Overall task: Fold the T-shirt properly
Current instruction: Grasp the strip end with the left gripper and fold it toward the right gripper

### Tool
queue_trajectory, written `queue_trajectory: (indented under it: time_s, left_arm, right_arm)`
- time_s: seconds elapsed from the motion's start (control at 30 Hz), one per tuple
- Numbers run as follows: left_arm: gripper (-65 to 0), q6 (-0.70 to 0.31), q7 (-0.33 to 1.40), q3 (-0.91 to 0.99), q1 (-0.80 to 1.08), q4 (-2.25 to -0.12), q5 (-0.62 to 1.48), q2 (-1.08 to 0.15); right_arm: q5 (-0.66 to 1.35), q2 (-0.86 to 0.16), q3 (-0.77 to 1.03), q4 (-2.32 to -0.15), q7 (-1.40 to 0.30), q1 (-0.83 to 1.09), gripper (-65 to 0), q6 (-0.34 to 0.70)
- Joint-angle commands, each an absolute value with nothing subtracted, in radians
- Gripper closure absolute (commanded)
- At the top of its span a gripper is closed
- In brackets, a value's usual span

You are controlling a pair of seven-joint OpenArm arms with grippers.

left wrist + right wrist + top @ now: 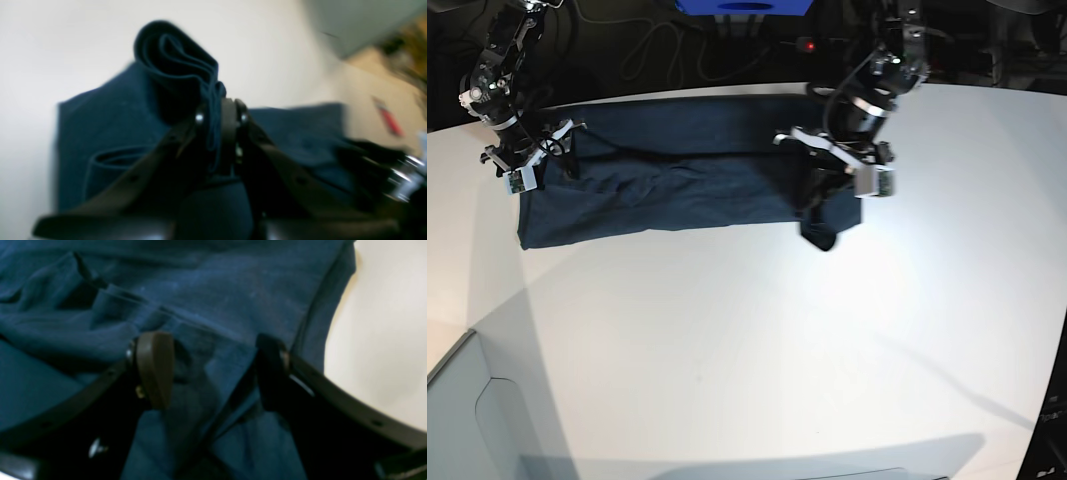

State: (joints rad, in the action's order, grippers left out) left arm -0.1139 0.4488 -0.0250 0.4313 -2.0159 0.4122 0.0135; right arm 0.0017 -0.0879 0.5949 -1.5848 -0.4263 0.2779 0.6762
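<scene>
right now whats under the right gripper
Under the open right gripper lies the blue T-shirt, creased, with a hem seam between its fingertips. The white table shows beside the cloth; what lies beneath the fabric is covered.

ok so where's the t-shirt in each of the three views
Left wrist: the T-shirt fills the lower middle, a folded bunch of it pinched in the left gripper.
Right wrist: it covers all but the right edge, lying under the open right gripper.
Base: a long dark band across the upper table.
Shared landmark: the white table.
</scene>
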Motion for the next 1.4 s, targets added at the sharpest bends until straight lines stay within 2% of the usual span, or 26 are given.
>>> queue_trajectory:
  time_s: [0.0,0.07,0.2,0.33,0.97,1.37]
  left_arm:
    - [0.0,-0.122,0.424,-0.053,0.417,-2.022,0.424,0.013]
    - [0.0,-0.111,0.424,-0.107,0.406,-1.995,0.424,0.013]
    - [0.0,-0.021,0.423,-0.202,0.361,-1.917,0.424,0.004]
    - [0.0,0.001,0.421,-0.249,0.317,-1.857,0.424,0.002]
    - [0.0,0.002,0.421,-0.453,0.180,-1.673,0.424,0.012]
    - [0.0,0.002,0.421,-0.463,0.137,-1.638,0.424,0.033]
  right_arm:
    - [0.018,-0.101,0.599,-1.604,-0.401,0.274,-36.5,0.698]
    - [0.018,-0.101,0.599,-1.604,-0.401,0.274,-36.5,0.698]
    - [0.018,-0.101,0.599,-1.604,-0.401,0.274,-36.5,0.698]
    - [0.018,-0.101,0.599,-1.606,-0.401,0.274,-36.5,0.698]
    - [0.018,-0.120,0.599,-1.606,-0.401,0.274,-36.0,0.698]
    - [0.018,-0.120,0.599,-1.606,-0.401,0.274,-36.0,0.698]
